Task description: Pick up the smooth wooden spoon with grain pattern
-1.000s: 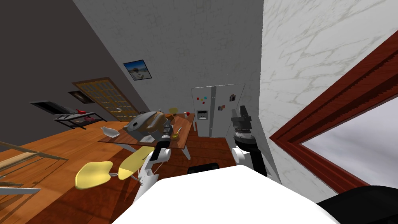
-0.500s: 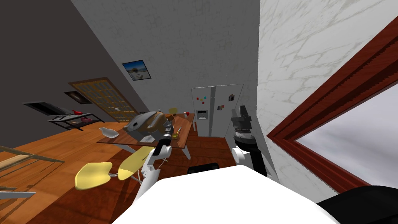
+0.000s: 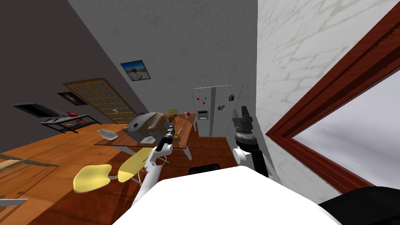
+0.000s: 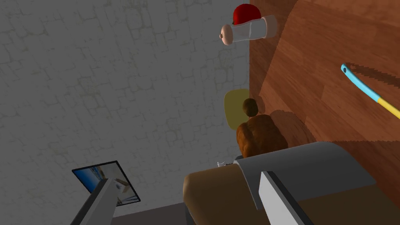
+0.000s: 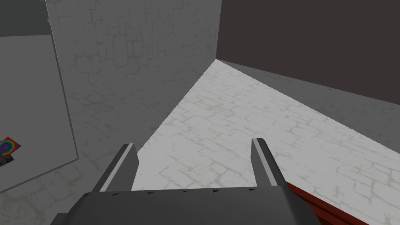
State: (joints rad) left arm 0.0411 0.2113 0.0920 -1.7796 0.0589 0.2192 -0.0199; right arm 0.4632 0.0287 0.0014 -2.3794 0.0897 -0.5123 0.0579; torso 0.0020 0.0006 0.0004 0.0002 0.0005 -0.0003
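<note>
- Left gripper [image 4: 189, 177] noted wide open, nothing between the fingers; reached out over the desk [image 4: 312, 58], aimed along it toward the far wall.
- Directly ahead of the fingers: bulky grey-and-brown object [image 4: 297, 172], very close, one finger overlapping it in the wrist view. Contact cannot be told.
- Further out along the same aim: brown lumpy item [image 4: 259, 134], then a pale shaker [image 4: 250, 30] toward the desk's far end.
- Spoon [image 4: 367, 90] found off the gripper's axis, outside the fingers on the side toward the right arm. Long thin handle, light blue at the tip turning yellow, lying flat on the desk.
- From the head camera, spoon [image 3: 177, 135] placed just beside the left gripper [image 3: 170, 130], tan bowl end nearest. No grain discernible; taken as the task's thing by shape only.
- Right gripper [image 5: 193, 143] likewise open and empty, raised well apart from the desk.
- Risks, judged:
  - Closing here would catch nothing, or the bulky object.
  - Shifting sideways with fingers low could shove the spoon rather than straddle it, or bump the bulky object.
  - Thin flat handle offers little to pinch; descending too far would scrape the fingers on the desk.
</note>
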